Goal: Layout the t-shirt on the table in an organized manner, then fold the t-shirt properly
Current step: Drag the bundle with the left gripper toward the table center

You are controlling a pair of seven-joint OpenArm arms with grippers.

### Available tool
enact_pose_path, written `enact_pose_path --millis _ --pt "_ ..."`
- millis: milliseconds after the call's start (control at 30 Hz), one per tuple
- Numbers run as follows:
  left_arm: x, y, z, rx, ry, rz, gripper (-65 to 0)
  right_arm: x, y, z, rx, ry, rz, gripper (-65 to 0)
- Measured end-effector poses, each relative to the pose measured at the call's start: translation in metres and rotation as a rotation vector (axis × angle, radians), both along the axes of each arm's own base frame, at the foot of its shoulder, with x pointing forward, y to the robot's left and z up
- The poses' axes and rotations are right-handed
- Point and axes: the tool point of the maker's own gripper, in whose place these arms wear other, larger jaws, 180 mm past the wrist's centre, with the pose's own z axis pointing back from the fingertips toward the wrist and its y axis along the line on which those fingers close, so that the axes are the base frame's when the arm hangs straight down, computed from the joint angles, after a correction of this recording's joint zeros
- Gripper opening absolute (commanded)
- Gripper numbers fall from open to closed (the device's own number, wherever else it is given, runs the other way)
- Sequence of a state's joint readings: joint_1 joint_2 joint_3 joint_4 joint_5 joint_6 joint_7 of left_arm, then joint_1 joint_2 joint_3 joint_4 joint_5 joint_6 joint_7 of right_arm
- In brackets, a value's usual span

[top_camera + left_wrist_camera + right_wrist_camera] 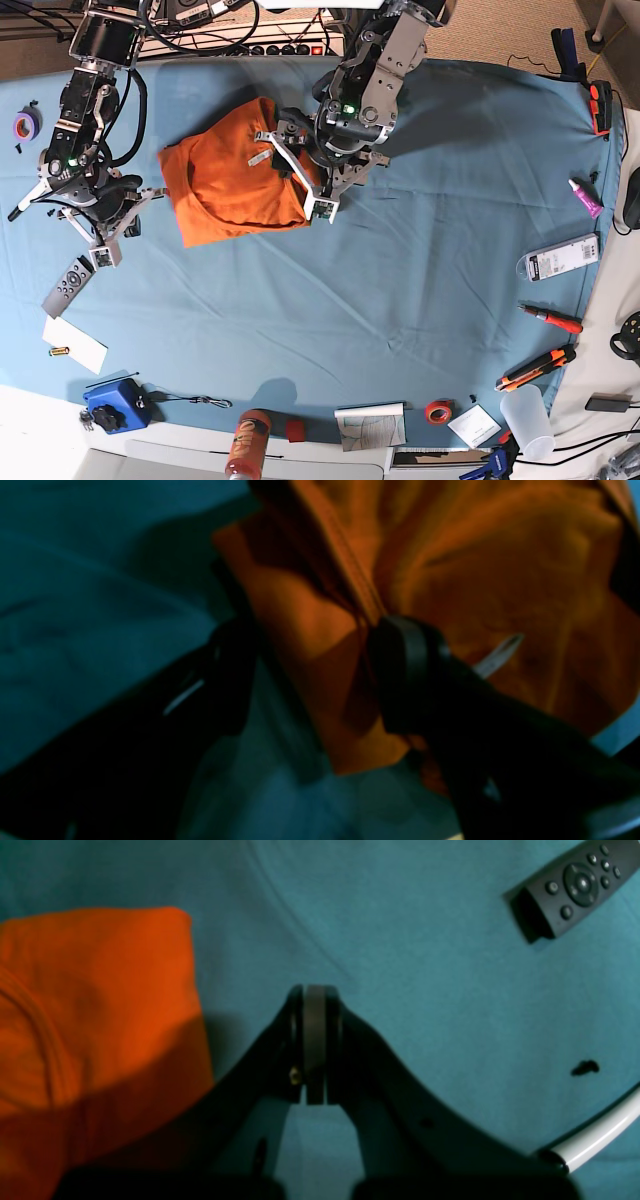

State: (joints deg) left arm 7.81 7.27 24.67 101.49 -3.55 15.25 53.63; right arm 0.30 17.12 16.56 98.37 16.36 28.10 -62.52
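The orange t-shirt (225, 185) lies bunched in a rough rectangle at the upper left of the teal table (400, 300), its white neck label (258, 158) facing up. My left gripper (300, 175) stands open at the shirt's right edge. In the left wrist view its two dark fingers (405, 670) straddle a fold of the t-shirt (500, 580), close to the label (497, 655). My right gripper (108, 235) hovers left of the shirt. In the right wrist view it (315, 1005) is shut on nothing above bare table (425, 990), with the t-shirt (90, 1005) to its left.
A black remote (68, 283) (570, 887) lies near my right gripper, beside a small black screw (585, 1068). A white paper (75, 345), a blue box (118, 402) and an orange bottle (247, 445) line the front edge. A cutter (535, 370) and a cup (527, 420) sit at the right.
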Motion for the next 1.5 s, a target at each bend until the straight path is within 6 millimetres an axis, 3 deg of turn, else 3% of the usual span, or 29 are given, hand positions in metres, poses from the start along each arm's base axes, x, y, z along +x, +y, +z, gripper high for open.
enact_pose_path --millis 333,400,500,533,900,1033,1267,1500 --pt "-0.004 -0.011 -0.019 -0.042 0.042 -0.005 -31.9 -0.002 -0.001 -0.001 -0.002 0.012 -0.003 -65.0" --pt "-0.006 -0.014 -0.019 -0.065 0.053 -0.006 -40.6 -0.002 -0.001 -0.002 -0.003 0.015 -0.003 -65.0" --pt "-0.007 -0.019 -0.018 -0.095 0.062 -0.014 -61.1 -0.002 -0.001 -0.002 -0.003 0.015 -0.003 -65.0" --pt "-0.007 -0.018 -0.018 -0.091 0.060 -0.014 -65.0 -0.002 -0.001 -0.002 -0.003 0.015 -0.003 -65.0" --pt "-0.012 -0.020 -0.016 -0.038 0.049 -0.116 -65.0 0.005 -0.006 0.005 -0.040 -0.037 -0.003 -65.0" --pt "-0.013 -0.005 -0.017 0.000 0.038 -0.127 -65.0 0.005 -0.010 0.007 -0.053 -0.037 -0.002 -65.0" --pt "-0.004 0.036 -0.023 -0.053 0.075 -0.088 -65.0 0.008 -0.036 0.022 -0.108 -0.065 -0.054 -65.0" --pt "0.012 0.092 -0.025 -0.042 0.019 -0.148 -65.0 0.008 -0.036 0.022 -0.105 -0.067 -0.057 -65.0"
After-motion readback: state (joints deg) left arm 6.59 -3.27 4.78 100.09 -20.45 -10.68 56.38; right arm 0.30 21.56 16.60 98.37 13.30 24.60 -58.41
